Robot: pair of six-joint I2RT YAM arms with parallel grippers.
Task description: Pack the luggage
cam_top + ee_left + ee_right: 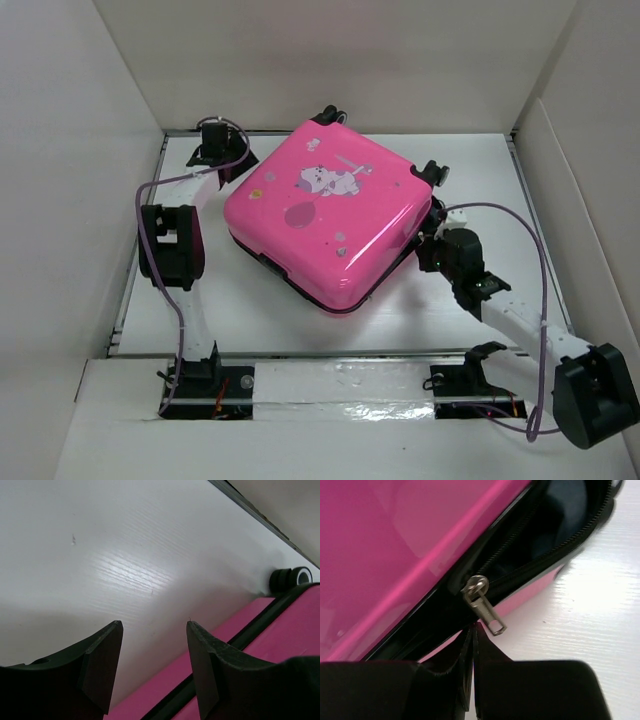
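The luggage (325, 215), a glossy hot-pink suitcase with a cartoon print, lies flat in the middle of the white table, its lid down. In the right wrist view its black zipper gapes to the right of a metal zipper pull (485, 611), showing dark lining (555, 515). My right gripper (473, 628) is shut at the suitcase's right side (427, 232), its tips just below the pull tab and holding nothing. My left gripper (154, 625) stands open at the suitcase's far left corner (232, 160), over the bare table beside the pink shell (295, 625), with nothing between its fingers.
White walls (90, 120) enclose the table on the left, back and right. Black suitcase wheels (435, 170) stick out at the far corners; one wheel (287, 577) shows in the left wrist view. A taped strip (340, 385) runs along the near edge between the arm bases.
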